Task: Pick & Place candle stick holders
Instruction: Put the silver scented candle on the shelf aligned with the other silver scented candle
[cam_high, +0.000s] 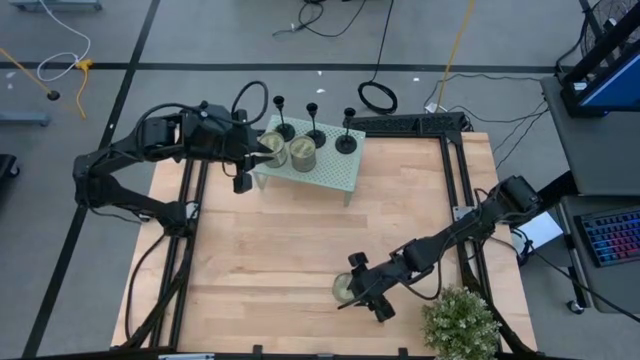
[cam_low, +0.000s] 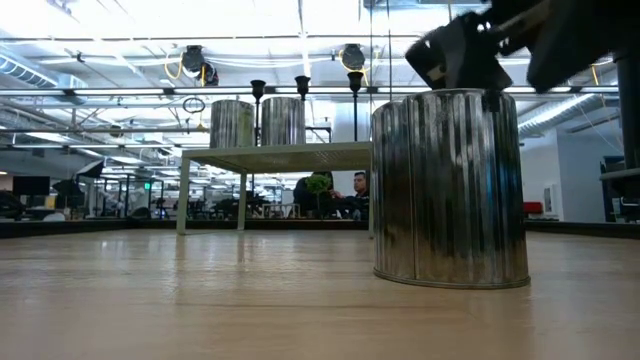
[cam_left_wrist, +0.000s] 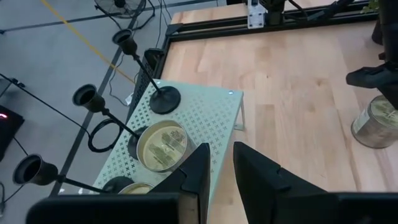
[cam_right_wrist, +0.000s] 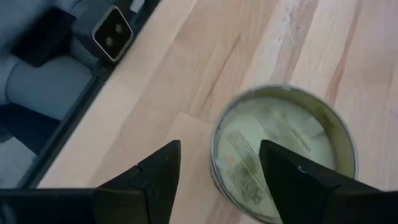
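Three black candle stick holders (cam_high: 284, 128) (cam_high: 316, 135) (cam_high: 346, 140) stand on their round bases along the far edge of a pale green perforated stand (cam_high: 330, 172). They also show in the left wrist view (cam_left_wrist: 165, 99) and the low view (cam_low: 302, 90). Two metal tins (cam_high: 272, 150) (cam_high: 302, 155) stand on the stand in front of them. My left gripper (cam_left_wrist: 221, 163) hovers over the stand's left end, narrowly open and empty. My right gripper (cam_right_wrist: 217, 163) is open just above a third tin (cam_right_wrist: 286, 155) near the table's near edge, with the tin's rim between its fingers. My right gripper comes at the tin's rim (cam_right_wrist: 216, 155) from above, one finger over the tin's open top and one outside its wall. I cannot tell whether either finger touches it. The tin stands upright on the table (cam_low: 450, 185).
A potted plant (cam_high: 460, 325) stands at the near right corner. Black frame rails (cam_high: 455, 170) run along the table's sides and far right. A black cable ring (cam_high: 378, 97) lies on the floor beyond. A person (cam_low: 358, 190) sits far off in the room.
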